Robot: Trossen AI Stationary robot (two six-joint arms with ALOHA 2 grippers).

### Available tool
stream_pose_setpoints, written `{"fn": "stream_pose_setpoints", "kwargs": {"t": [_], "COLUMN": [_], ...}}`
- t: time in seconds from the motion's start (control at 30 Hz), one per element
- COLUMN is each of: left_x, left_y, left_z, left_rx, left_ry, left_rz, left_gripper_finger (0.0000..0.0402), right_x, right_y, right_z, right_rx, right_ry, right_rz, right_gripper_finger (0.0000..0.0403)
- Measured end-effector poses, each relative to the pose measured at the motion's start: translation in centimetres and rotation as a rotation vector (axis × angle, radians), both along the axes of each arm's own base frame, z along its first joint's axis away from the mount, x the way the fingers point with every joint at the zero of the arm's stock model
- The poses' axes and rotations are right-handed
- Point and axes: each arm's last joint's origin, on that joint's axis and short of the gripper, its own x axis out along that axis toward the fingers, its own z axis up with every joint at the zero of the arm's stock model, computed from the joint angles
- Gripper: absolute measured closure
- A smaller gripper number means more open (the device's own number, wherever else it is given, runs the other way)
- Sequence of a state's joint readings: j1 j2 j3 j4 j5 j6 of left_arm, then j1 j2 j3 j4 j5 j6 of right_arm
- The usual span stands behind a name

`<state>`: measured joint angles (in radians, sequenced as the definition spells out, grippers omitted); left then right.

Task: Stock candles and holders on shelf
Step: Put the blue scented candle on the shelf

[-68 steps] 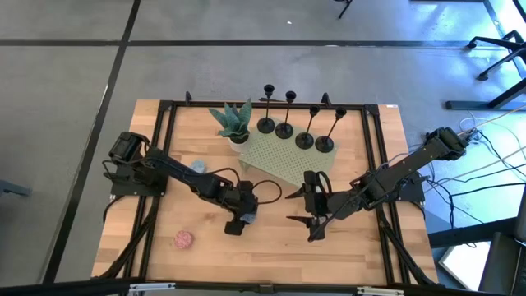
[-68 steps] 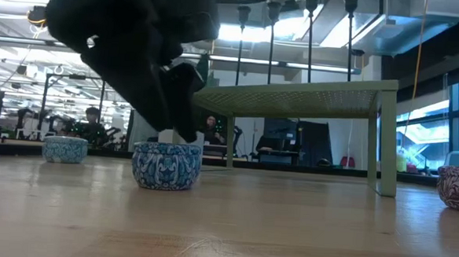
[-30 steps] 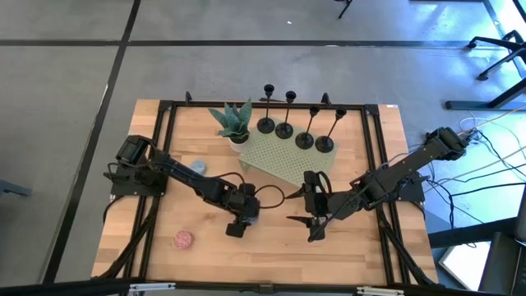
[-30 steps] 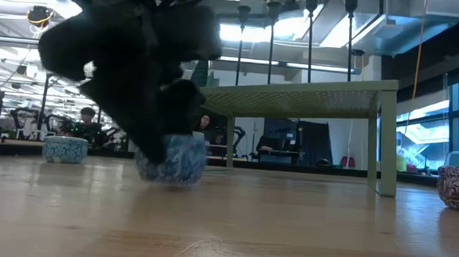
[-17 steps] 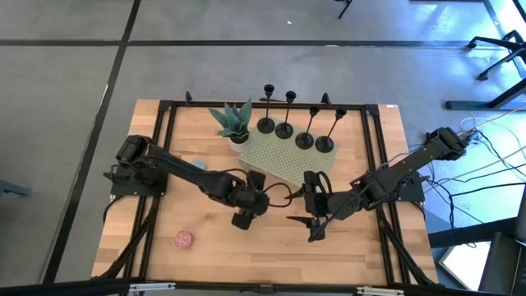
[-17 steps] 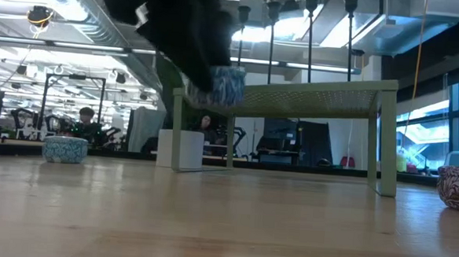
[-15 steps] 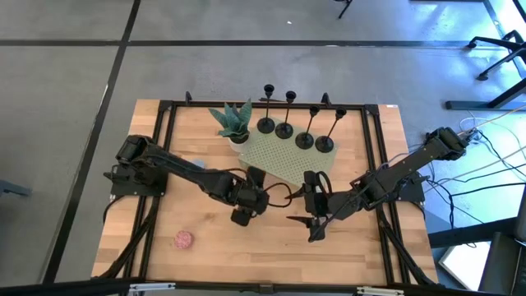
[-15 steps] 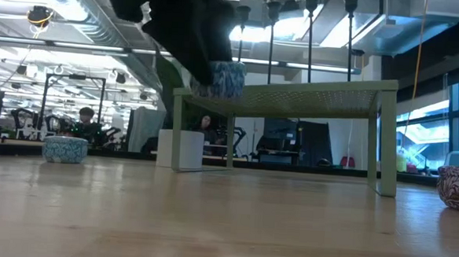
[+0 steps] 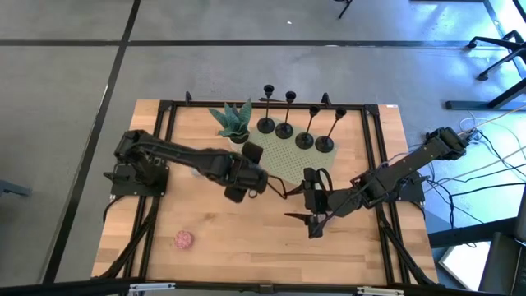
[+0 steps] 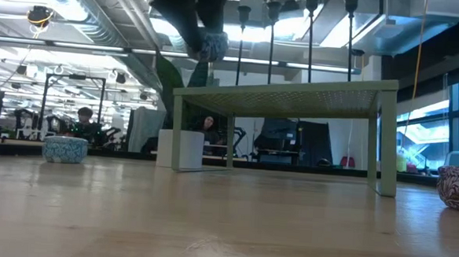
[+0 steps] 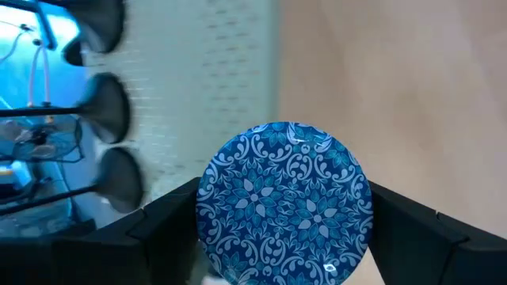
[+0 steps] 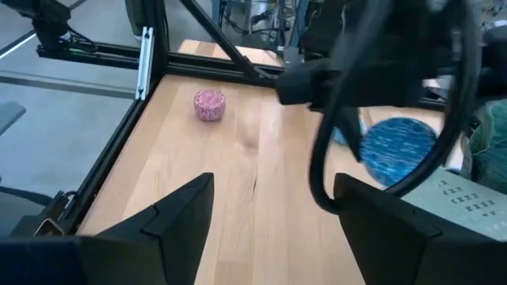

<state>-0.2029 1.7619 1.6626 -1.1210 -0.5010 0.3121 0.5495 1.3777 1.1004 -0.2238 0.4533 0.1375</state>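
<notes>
High view shows us four holders point(image 9: 283, 129) along the shelf's point(image 9: 289, 158) far edge, our left claw point(image 9: 243, 184) gripping a blue patterned candle point(image 11: 285, 202) above its near-left corner, a pink candle point(image 9: 182, 239) waiting near the bench's near-left corner, right claw point(image 9: 313, 220) spread idle.

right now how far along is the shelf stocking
Done: four black candlestick holders stand on the pale green perforated shelf. In hand: the left end effector carries a blue patterned candle above the shelf's edge. Left: the pink speckled candle and another bluish one on the table.
</notes>
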Motion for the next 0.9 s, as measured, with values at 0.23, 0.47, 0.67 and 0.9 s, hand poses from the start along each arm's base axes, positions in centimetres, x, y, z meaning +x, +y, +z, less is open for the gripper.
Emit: {"fn": "stream_pose_setpoints", "kwargs": {"t": [0.23, 0.47, 0.67, 0.9], "left_x": [0.3, 0.6, 0.6, 0.6], "left_y": [5.2, 9.6, 11.0, 11.4], "left_z": [1.0, 0.7, 0.4, 0.4], "left_rx": [-0.104, -0.284, -0.296, -0.333], "left_ry": [-0.041, -0.078, -0.069, -0.077], "left_rz": [0.085, 0.153, 0.166, 0.171], "left_gripper_finger": [0.0103, 0.0103, 0.0103, 0.0103], "right_x": [0.0, 0.0, 0.0, -0.1], "right_y": [0.0, -0.5, -1.0, -1.0], "right_z": [-0.8, -0.6, -0.9, -1.0], "right_rx": [-0.005, -0.039, -0.079, -0.074], "right_ry": [0.048, 0.038, 0.060, 0.072], "right_rz": [0.018, -0.047, -0.091, -0.083], "right_gripper_finger": [0.0139, 0.0139, 0.0139, 0.0139]}}
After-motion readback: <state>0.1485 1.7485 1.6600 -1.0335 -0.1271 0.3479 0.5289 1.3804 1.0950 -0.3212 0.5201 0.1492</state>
